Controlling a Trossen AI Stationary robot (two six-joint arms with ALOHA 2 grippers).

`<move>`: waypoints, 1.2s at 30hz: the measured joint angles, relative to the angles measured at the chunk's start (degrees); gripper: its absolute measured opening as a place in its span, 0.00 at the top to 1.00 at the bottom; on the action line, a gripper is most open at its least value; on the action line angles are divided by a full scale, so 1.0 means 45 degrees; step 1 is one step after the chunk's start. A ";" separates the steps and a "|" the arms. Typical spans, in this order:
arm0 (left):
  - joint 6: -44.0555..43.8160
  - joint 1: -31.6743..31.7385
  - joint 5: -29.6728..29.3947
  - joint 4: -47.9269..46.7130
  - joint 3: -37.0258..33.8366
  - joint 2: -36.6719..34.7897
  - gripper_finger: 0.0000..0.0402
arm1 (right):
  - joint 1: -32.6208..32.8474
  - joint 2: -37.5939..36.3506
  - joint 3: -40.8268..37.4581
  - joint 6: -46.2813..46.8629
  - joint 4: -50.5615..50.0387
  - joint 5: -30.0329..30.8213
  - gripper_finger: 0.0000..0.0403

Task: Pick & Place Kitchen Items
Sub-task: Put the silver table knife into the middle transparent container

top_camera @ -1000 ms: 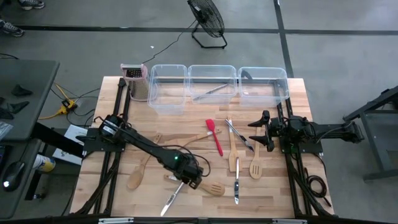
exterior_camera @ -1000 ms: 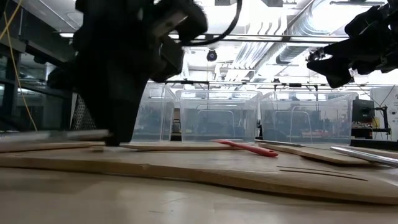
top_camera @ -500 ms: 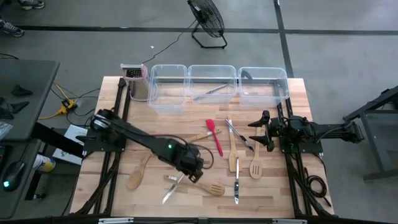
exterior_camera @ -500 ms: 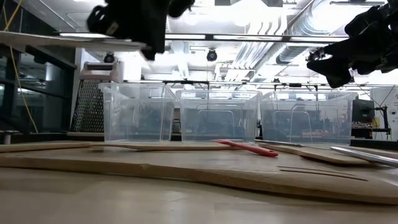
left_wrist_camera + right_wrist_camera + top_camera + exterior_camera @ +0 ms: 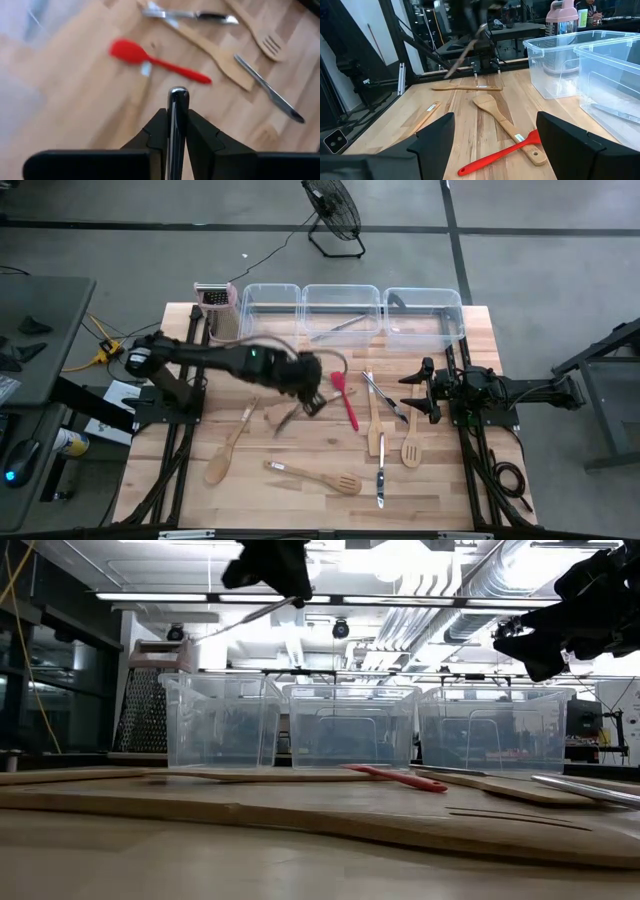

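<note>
Knife (image 5: 287, 417) is up in the air, clamped in the left gripper (image 5: 310, 394), whose fingers (image 5: 197, 134) are closed on one end of it. It's over the counter (image 5: 480, 480) mid-left, just near of the tubs. Long axis slants: held end at the fingers, free end trailing near-left and drooping. Low view shows the same thing, w/ the knife (image 5: 238, 622) angling down-left from the gripper (image 5: 275, 565), well above the tub rims.

Key relation: the middle tub (image 5: 341, 315), which already has a metal utensil in it, lies straight on the far side of the fingers; the left tub (image 5: 268, 320) is far-left, closer to the trailing tip. My read: the arm needs to go farther & swing the tip round so the knife lines up w/ a tub before letting go, else the low end may catch a rim.

Red spatula (image 5: 345, 399) lies on the counter just right of the fingers, not touching.

Right gripper (image 5: 418, 392) waits at the right side, fingers partly open & empty. Left arm is the nearer one to the tubs' left end
</note>
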 joint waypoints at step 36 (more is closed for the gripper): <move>0.9686 0.6401 -0.0167 0.6974 0.2405 0.1220 0.89 | 0.0002 0.0005 -0.0001 0.0000 -0.0005 -0.0002 0.32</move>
